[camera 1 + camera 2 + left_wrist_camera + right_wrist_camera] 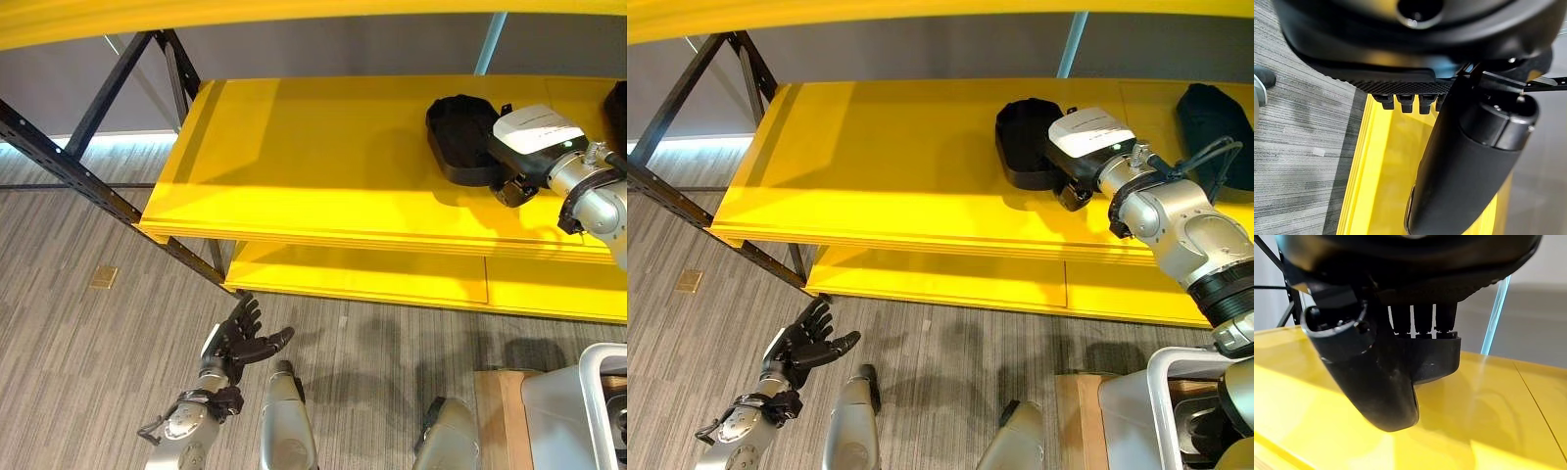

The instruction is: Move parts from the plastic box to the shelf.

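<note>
At the yellow shelf (313, 157) a black moulded part (458, 137) is held just above the top board, towards its right. My right hand (1087, 147), with a white cover on its back, reaches over the shelf and grips this part's right edge. In the right wrist view the fingers (1422, 318) come down on the part (1435, 357) and the thumb (1376, 387) closes against it. A second black part (1215, 122) lies further right on the same board. The grey plastic box (1161, 392) stands at the lower right. My left hand (240, 338) hangs low over the floor, open and holding nothing.
Dark metal frame bars (69, 162) slant down at the left of the shelf. A lower yellow board (362, 274) sits under the top one. The box rests on a wooden stand (495, 411). Grey striped floor (78, 343) spreads in front.
</note>
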Motion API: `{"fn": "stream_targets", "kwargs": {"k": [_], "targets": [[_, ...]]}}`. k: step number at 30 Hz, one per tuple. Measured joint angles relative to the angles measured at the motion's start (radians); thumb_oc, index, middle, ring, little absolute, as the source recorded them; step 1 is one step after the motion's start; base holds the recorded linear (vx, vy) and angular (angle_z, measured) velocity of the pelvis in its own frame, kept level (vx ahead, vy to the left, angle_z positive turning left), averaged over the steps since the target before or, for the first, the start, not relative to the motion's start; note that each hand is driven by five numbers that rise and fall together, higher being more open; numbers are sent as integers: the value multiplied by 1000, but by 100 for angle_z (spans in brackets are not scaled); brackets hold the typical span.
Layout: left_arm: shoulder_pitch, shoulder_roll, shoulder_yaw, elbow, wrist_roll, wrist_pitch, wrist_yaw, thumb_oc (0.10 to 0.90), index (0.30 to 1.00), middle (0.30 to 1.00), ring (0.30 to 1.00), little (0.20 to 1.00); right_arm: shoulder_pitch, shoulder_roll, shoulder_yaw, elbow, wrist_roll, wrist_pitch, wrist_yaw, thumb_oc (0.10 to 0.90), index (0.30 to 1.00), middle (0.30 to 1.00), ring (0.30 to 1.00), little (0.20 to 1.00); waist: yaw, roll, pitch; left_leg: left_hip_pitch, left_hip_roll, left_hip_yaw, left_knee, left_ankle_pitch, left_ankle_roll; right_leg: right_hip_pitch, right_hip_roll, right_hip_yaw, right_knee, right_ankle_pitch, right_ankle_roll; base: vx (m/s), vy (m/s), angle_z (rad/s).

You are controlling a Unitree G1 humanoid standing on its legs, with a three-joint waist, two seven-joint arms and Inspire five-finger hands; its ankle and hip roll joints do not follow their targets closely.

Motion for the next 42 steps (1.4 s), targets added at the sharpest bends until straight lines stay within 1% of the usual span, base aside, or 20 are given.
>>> {"fn": "stream_targets", "kwargs": {"k": [3,11,13,17,26,27,28,29,31,36,42], "targets": [[-12,0,0,0,0,0,2,900,1000,1000,1000,1000,0,1,6,41,-3,11,-7,400,300,300,300,300,-4,9,6,0,-1,0,-5,0,0,-3,0,0,1,-4,-1,0,0,0],[-20,1,0,-1,-3,-9,2,900,1000,1000,1000,1000,-58,18,64,127,-28,20,-24,400,300,300,300,300,-6,13,9,-12,-2,2,-11,0,0,-20,-1,2,2,-6,-2,0,0,0],[-20,0,-1,-1,-12,-9,2,900,1000,1000,1000,1000,-81,18,67,142,-40,21,-29,400,300,300,300,300,-6,22,24,-15,-4,1,-14,2,-1,-22,-1,2,4,-4,1,-3,-1,2],[-18,0,0,-2,-38,-12,4,900,1000,1000,1000,1000,-113,17,76,163,-41,24,-39,400,300,300,300,300,-5,32,32,-22,-14,1,-26,14,-5,-37,-10,3,7,-4,1,-12,-3,4],[-31,-1,0,-2,-38,-22,4,900,1000,1000,1000,1000,-118,18,82,192,-42,26,-53,400,300,300,300,300,-5,31,34,-31,-15,2,-26,16,-7,-45,-11,2,6,-4,1,3,0,0],[-31,-1,0,-2,-38,-22,4,900,1000,1000,1000,1000,-118,18,82,192,-42,26,-53,408,311,311,311,311,-6,31,34,-31,-15,1,-26,16,-7,-45,-11,2,6,-4,1,0,0,0],[-29,-1,0,-2,-38,-23,4,900,1000,1000,1000,1000,-115,18,81,192,-42,27,-54,776,827,827,827,827,-6,31,34,-31,-15,2,-26,16,-7,-45,-11,3,5,-4,1,0,0,0],[-29,-1,0,-2,-38,-23,4,900,1000,1000,1000,1000,-114,19,82,192,-42,28,-54,900,1000,1000,1000,1000,-6,31,34,-33,-15,1,-26,16,-7,-48,-10,3,6,-4,1,0,0,0],[-29,-4,0,-2,-38,-23,5,900,1000,1000,1000,1000,-113,24,94,196,-40,42,-51,900,1000,1000,1000,1000,-9,29,35,-42,-15,-4,-24,17,-7,-55,-10,1,12,-6,1,6,-8,2],[-38,-5,1,-1,-38,-23,5,900,1000,1000,1000,1000,-117,33,103,215,-19,41,-12,900,1000,1000,1000,1000,-11,22,39,-43,-15,-7,-23,20,-11,-53,-11,0,15,-6,0,0,0,0],[-34,-5,1,-1,-39,-23,5,900,1000,1000,1000,1000,-117,33,103,213,2,41,-5,900,1000,1000,1000,1000,-19,22,39,-42,-15,-8,-25,21,-11,-53,-10,0,15,-5,0,0,0,0]]}}
